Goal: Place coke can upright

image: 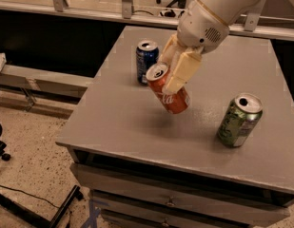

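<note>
In the camera view, you see the gripper [169,73] over the middle of the bench [122,127], slightly toward the left edge, at the end of the white arm [218,11] that reaches in from the far right corner. Its jaws are closed on the coke can [175,100], with one cream finger [181,70] lying across the can's near side. The coke can is tilted, its silver top facing up and toward the far left corner and its base pointing down toward the front edge. The base appears to be clear of the bench surface, with a faint shadow below it. The blue can [146,61] stands upright just behind the gripper, near the left edge. The green can [239,121] stands upright well apart, toward the front right corner. Drawers [175,198] sit below the front edge.
</note>
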Motion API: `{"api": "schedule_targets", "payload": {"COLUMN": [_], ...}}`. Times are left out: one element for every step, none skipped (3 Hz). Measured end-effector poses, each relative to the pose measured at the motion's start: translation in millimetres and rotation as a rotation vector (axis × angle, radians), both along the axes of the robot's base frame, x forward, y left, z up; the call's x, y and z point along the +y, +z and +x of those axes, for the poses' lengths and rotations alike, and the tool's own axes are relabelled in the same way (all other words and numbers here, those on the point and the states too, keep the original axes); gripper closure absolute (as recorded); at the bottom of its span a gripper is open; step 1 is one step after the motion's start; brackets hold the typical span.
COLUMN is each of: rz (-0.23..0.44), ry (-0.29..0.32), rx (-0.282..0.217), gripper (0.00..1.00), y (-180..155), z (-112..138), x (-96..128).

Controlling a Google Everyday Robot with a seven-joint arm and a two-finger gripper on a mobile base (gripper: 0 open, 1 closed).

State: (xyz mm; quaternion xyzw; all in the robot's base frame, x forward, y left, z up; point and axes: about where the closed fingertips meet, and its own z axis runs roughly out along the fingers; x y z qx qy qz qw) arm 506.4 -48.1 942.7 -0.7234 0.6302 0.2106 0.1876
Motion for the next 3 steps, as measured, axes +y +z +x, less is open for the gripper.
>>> {"api": "schedule_targets", "payload": {"rz": [0.028,0.063,0.118], "ry": [-0.044,-0.088,-0.118], "rx": [0.02,0.018,-0.004], "gripper": [0.89,0.95,0.95], "y": [-3.9,-4.5,-4.4], "z": [-2.5,-4.2,-3.3], "x": [-1.9,-4.6,-7.2]}}
